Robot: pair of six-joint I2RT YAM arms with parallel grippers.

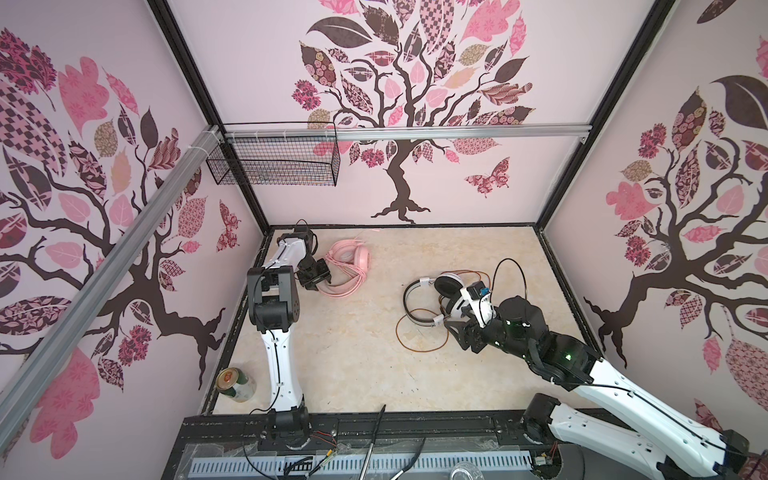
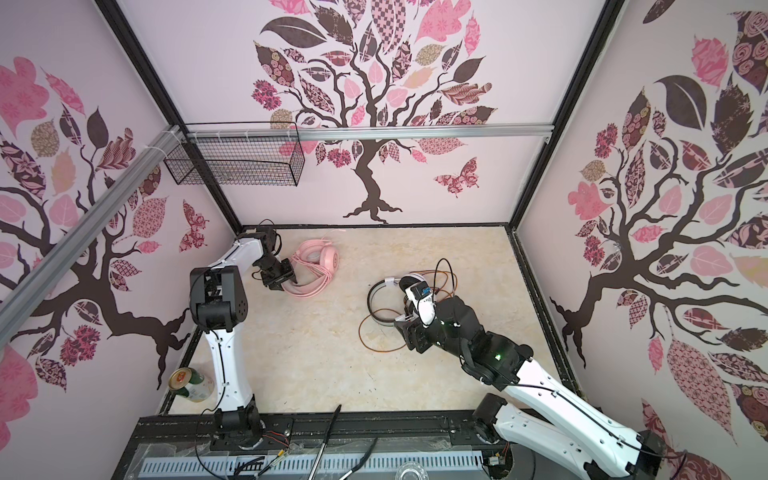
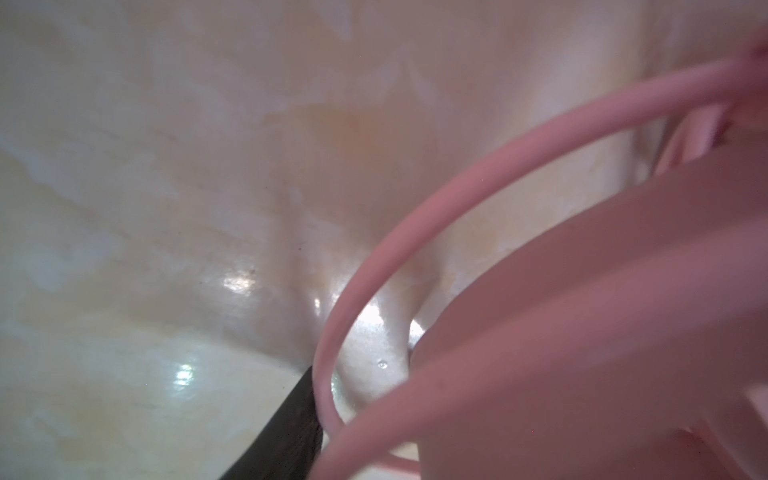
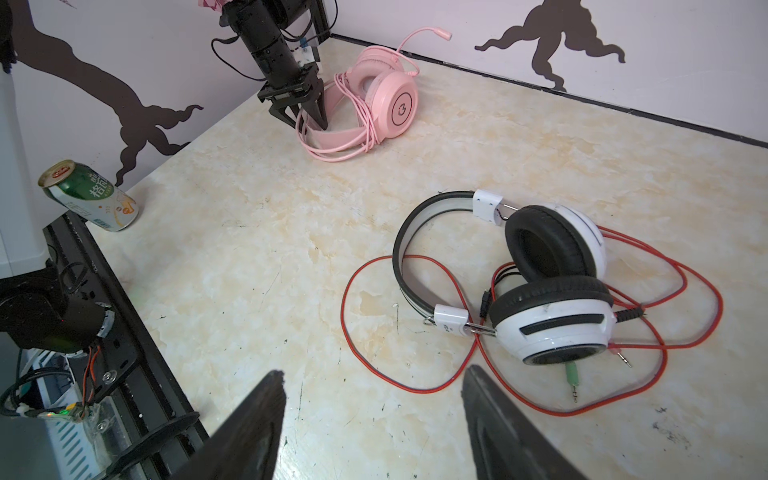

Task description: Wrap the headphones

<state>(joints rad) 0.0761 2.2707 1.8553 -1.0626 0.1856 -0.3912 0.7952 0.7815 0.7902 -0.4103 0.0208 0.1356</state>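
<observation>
Spreading under both tools: glossy cream marble-patterned tabletop (image 4: 249, 257), speckled with dark scuffs. Lying just ahead of the right gripper (image 4: 372, 372), untouched, its tapered black fingers standing wide and bare: white-and-black plastic headset (image 4: 548, 324), padded black earpads stacked, thin orange-red cord (image 4: 343, 303) looping loosely around it. Sitting against the left gripper (image 4: 307, 122): pale pink headset (image 4: 399, 108), round logo on its cup, pink rubbery cord (image 3: 374, 259) passing between partly parted jaws, not pinched. Blurring badly in the left wrist view, hiding one finger behind pink. Standing back by the left arm's base: green drinks can (image 4: 89, 195), Chinese lettering only partly readable.
</observation>
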